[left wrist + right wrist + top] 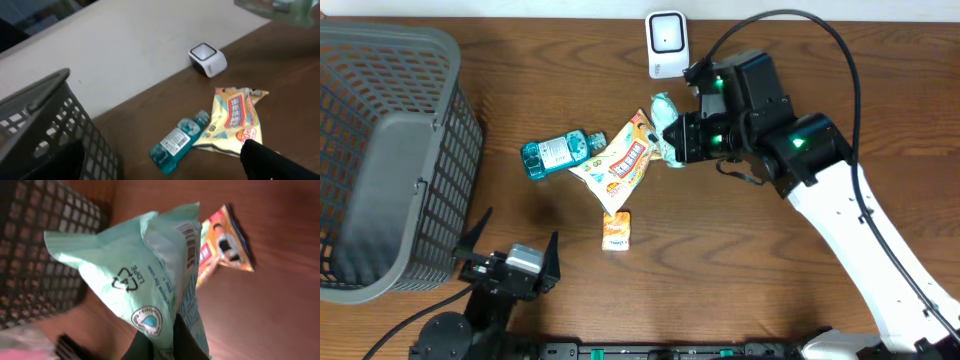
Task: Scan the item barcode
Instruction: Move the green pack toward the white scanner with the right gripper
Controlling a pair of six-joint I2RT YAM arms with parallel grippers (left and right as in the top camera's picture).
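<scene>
The grey basket point(415, 115) takes up the left edge of the table point(520, 60). My right tool point(672, 137) is clamped on the mint-green packet point(664, 104), near the white scanner point(666, 42) at the far edge. An orange snack bag point(623, 158) and a blue bottle point(556, 153) lie mid-table. My left tool point(515, 245) sits at the near edge, fingers wide apart.

The pouch point(145, 275) in my black right tool point(672, 138) is mint green, with black print and a black-and-white barcode. The tabletop point(520, 60) is dark brown woodgrain. The bottle point(558, 153) is teal with a white label, the snack bag point(623, 160) yellow-orange with red lettering, the scanner point(666, 42) white, the basket point(450, 120) grey mesh.
</scene>
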